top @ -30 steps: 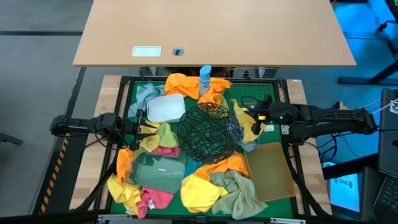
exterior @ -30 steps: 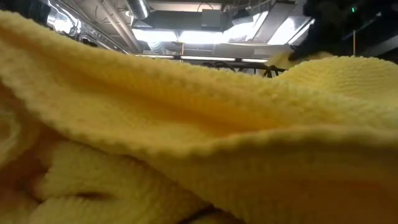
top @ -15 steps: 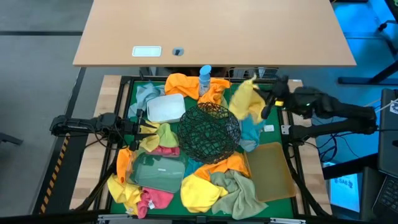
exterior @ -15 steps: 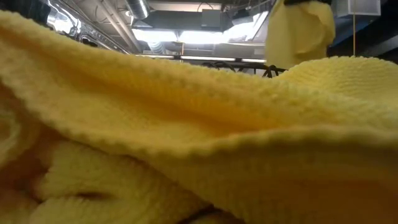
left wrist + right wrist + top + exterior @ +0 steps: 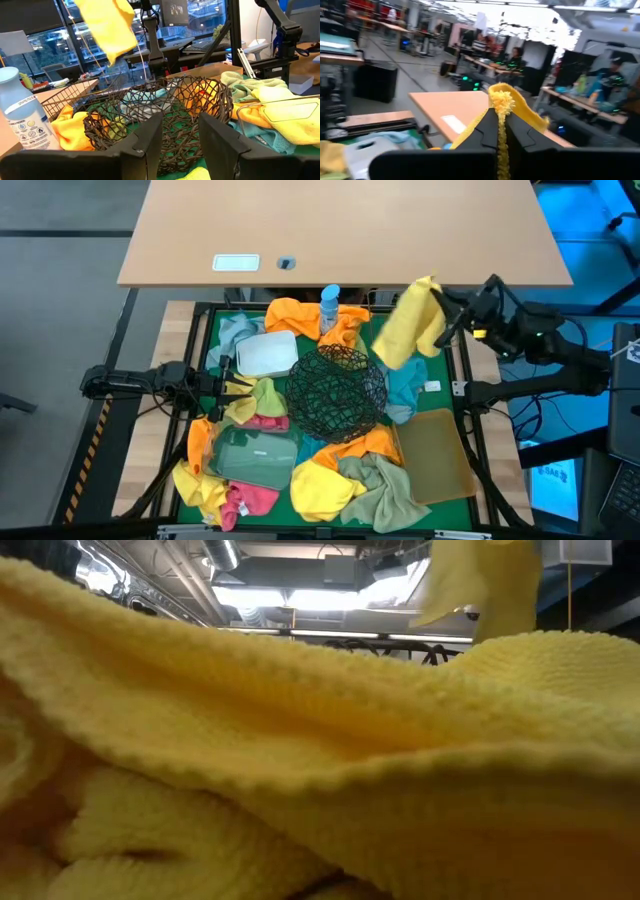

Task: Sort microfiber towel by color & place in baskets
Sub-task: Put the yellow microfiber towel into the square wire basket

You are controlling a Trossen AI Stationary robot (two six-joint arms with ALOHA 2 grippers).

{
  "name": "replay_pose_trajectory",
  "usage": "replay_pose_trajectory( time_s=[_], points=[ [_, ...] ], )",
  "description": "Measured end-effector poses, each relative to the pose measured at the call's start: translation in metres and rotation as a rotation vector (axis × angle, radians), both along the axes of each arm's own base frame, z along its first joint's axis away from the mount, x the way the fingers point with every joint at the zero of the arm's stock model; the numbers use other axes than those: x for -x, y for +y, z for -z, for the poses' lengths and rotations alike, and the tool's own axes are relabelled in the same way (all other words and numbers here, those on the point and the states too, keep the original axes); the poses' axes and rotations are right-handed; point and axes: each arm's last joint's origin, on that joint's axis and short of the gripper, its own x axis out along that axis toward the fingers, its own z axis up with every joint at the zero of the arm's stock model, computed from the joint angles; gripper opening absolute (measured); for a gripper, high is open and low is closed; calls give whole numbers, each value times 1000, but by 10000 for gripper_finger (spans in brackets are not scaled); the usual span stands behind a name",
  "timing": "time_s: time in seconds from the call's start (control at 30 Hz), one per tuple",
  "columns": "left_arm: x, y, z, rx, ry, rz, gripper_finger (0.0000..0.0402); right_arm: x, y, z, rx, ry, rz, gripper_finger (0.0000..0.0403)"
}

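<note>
My right gripper [image 5: 447, 304] is shut on a yellow towel [image 5: 405, 332], high over the table's far right corner. The towel also shows in the left wrist view [image 5: 107, 25] and the low view [image 5: 480, 580]. My left gripper [image 5: 224, 385] is open and empty at the table's left, facing the round black wire-mesh bowl [image 5: 337, 392], which also shows in its wrist view [image 5: 160, 115]. The white tub [image 5: 265, 352], the tan bin [image 5: 440, 455] and the clear tray [image 5: 255, 455] stand among orange, yellow, pink, teal and green towels. My right gripper pinches an upper edge of the yellow towel [image 5: 501, 106] between its two fingers. The fingers come about level from the table's right side. The towel hangs below and left of them, slack and lifted clear of the table.
A blue-capped bottle [image 5: 329, 302] stands at the far edge on an orange towel [image 5: 300, 315]. A square wire basket [image 5: 75, 97] sits beyond the mesh bowl. A yellow towel [image 5: 300, 770] lies right before the low camera and blocks most of its view.
My right gripper has risen and gone toward the table's far right corner with the yellow towel. The towel has come up off the heap right of the mesh bowl and now hangs clear in the air.
</note>
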Motion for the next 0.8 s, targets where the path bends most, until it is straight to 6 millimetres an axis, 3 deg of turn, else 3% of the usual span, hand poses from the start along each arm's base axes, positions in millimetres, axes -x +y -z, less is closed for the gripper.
replay_pose_trajectory(
  time_s=[0.27, 0.43, 0.8],
  points=[
    [0, 0, 0, 0, 0, 0, 121, 6, -22, -1, 14, 17, 207, 5],
    [0, 0, 0, 0, 0, -1, 121, 1, -49, 5, -4, 53, 328, 5],
    [0, 0, 0, 0, 0, 0, 121, -20, -114, 31, -128, 153, 395, 6]
  ],
)
